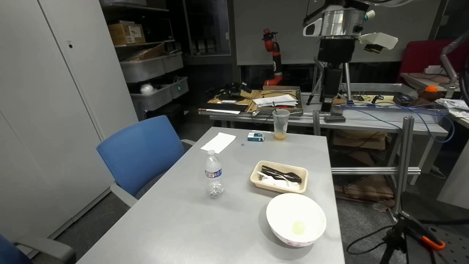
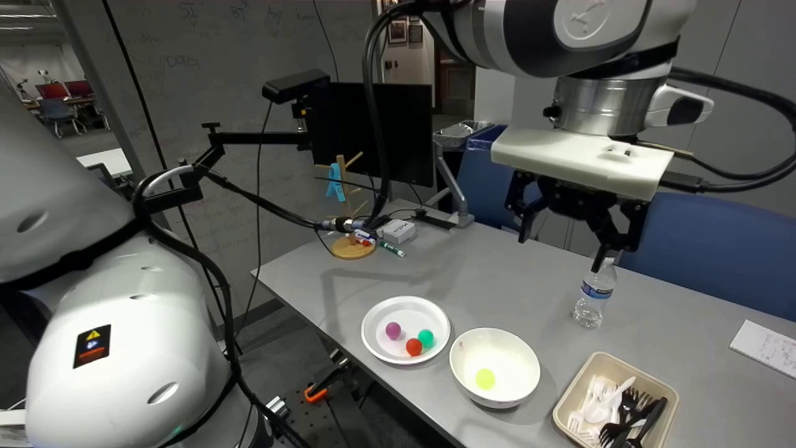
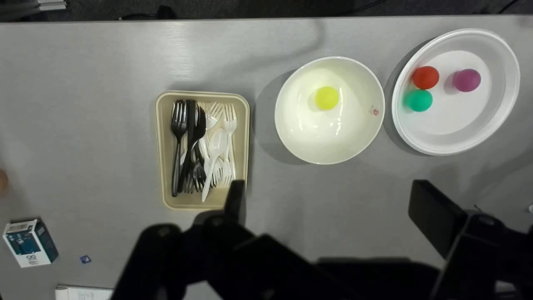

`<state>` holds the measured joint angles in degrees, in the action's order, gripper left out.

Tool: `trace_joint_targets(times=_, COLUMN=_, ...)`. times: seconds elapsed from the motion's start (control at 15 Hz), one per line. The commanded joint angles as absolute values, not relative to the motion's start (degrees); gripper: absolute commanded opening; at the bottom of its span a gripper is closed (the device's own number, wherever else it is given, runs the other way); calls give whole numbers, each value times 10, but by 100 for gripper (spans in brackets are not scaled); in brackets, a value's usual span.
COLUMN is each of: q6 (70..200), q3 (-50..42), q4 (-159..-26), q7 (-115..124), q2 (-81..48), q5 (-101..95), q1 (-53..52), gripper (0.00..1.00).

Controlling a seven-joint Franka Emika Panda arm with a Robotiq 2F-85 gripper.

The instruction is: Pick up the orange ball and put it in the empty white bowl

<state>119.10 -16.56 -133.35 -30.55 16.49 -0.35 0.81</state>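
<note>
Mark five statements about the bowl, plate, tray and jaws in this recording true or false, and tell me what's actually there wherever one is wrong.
1. The white bowl lies between the white plate and the beige tray. True.
2. That bowl is empty. False: it holds a yellow ball.
3. The red-orange ball lies on the plate. True.
4. The plate holds five balls. False: it holds three, the red-orange one plus a green ball and a purple ball.
5. The jaws stand apart, with nothing gripped between them. True.
</note>
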Motion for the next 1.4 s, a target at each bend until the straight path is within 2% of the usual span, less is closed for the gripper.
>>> trace_joint_targets(times=0.0, q6=1196, q3=-152, q4=-1333, q7=-315, q2=164, q5=-2, q1=24, gripper=100)
trace_joint_targets(times=1.07, q6=1196, q3=-142, q4=-1333, q7=-292, q2=163, q5=-32, q1=34, gripper=100)
trace_joint_targets(times=1.13, q6=1139, q3=-116, q4=-1233, q7=-258, q2=128, q5=-26, q1=16, gripper=100)
trace_joint_targets(times=1.33, q6=1122, q3=-83, q4=-1167, q7=-226, q2=101, q5=-22, q1=6, gripper=100)
